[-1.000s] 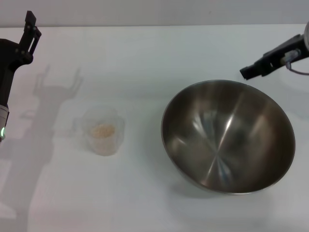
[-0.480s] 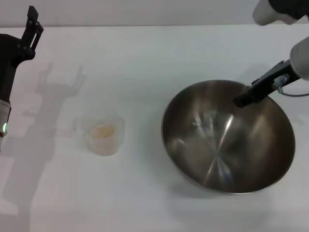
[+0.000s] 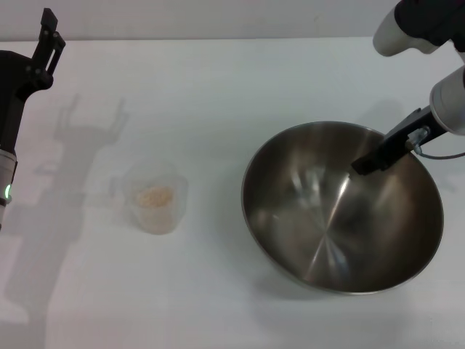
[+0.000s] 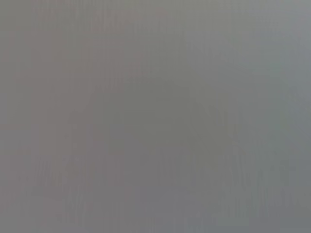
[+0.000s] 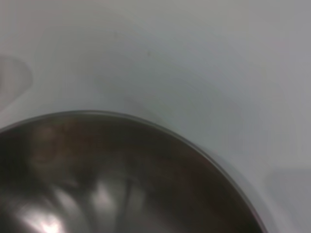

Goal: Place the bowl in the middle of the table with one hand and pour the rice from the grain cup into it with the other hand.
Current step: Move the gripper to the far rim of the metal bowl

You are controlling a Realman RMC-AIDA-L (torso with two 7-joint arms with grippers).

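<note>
The steel bowl (image 3: 341, 211) stands on the white table (image 3: 218, 94), right of the middle. My right gripper (image 3: 363, 166) reaches in from the right and hangs just inside the bowl's far right rim. The right wrist view shows the bowl's rim (image 5: 146, 127) and its shiny inside from close up. The clear grain cup (image 3: 154, 196) stands upright at the left, with a little rice (image 3: 155, 195) in its bottom. My left gripper (image 3: 49, 33) is raised at the far left, well behind the cup, and its shadow shows two spread fingers. The left wrist view shows only plain grey.
My left arm's shadow (image 3: 87, 138) falls on the table beside the cup. The table's far edge (image 3: 218, 38) runs along the top of the head view.
My right gripper has come down and to the left, from beyond the bowl's far rim to just inside it. The bowl, the cup and the left arm have stayed put.
</note>
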